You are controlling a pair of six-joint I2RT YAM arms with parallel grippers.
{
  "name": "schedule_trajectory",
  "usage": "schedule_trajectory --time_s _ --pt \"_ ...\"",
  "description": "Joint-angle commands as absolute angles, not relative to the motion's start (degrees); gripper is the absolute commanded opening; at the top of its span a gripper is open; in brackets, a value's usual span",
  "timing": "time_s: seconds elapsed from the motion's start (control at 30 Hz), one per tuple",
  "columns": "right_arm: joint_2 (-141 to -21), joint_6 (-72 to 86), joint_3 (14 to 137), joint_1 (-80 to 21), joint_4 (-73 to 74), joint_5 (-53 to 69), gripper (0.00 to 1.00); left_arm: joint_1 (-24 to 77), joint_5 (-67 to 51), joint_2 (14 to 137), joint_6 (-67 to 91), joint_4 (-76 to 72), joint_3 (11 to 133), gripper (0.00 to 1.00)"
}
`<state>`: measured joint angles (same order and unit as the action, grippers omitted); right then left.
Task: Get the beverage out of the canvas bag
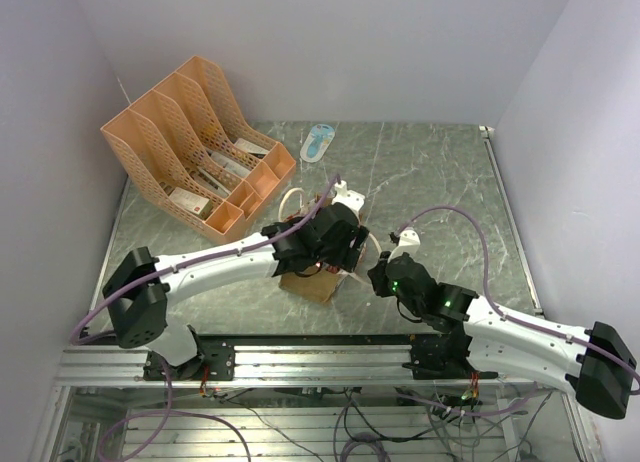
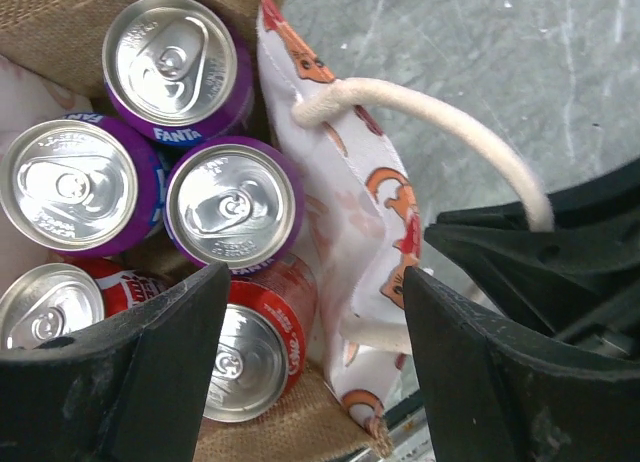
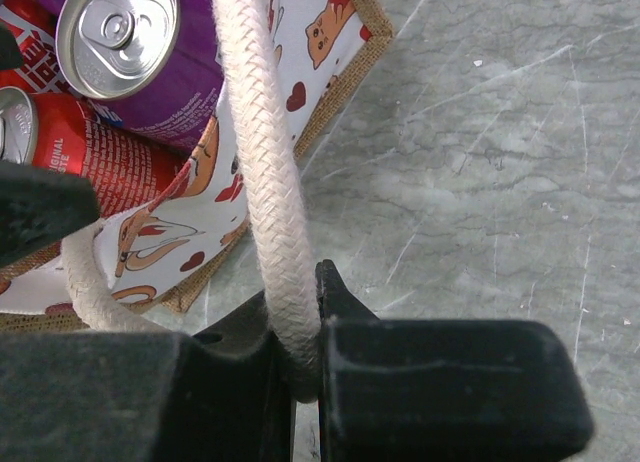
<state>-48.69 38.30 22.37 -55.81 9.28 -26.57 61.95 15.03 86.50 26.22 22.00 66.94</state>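
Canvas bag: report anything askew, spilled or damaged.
Nothing is spilled or damaged: the cans stand upright with tabs unopened. One oddity: the right gripper is clamped on one rope handle, and the printed wall of the canvas bag beneath it looks creased and crooked.

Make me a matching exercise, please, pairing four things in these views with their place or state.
1. right gripper
2. left gripper
3. orange file rack
4. purple Fanta can

A. at the far left of the table
B. shut on the cream rope handle
C. open above the canvas bag
D. upright inside that bag

Pairs: 1-B, 2-C, 3-A, 4-D
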Motion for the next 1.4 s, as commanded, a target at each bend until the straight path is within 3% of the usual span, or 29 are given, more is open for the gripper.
schedule_trajectory --time_s 0.0,0.37,0.73,1.37 --pt "-49.5 37.18 21.86 -55.49 10.63 -28.12 0.04 62.06 19.19 88.39 25.8 24.08 69.74 0.81" --pt "-50.07 37.27 22.05 -55.46 10.63 -28.3 0.04 62.11 26.42 93.6 25.58 24.89 72.06 0.91" --pt "-50.25 37.35 22.1 -55.46 10.63 -28.48 0.04 61.96 29.88 101.27 26.42 24.45 75.37 0.88" --pt "-50.8 37.27 22.23 -55.46 10.53 -28.43 0.04 60.3 29.27 108.81 24.32 23.61 77.62 0.91"
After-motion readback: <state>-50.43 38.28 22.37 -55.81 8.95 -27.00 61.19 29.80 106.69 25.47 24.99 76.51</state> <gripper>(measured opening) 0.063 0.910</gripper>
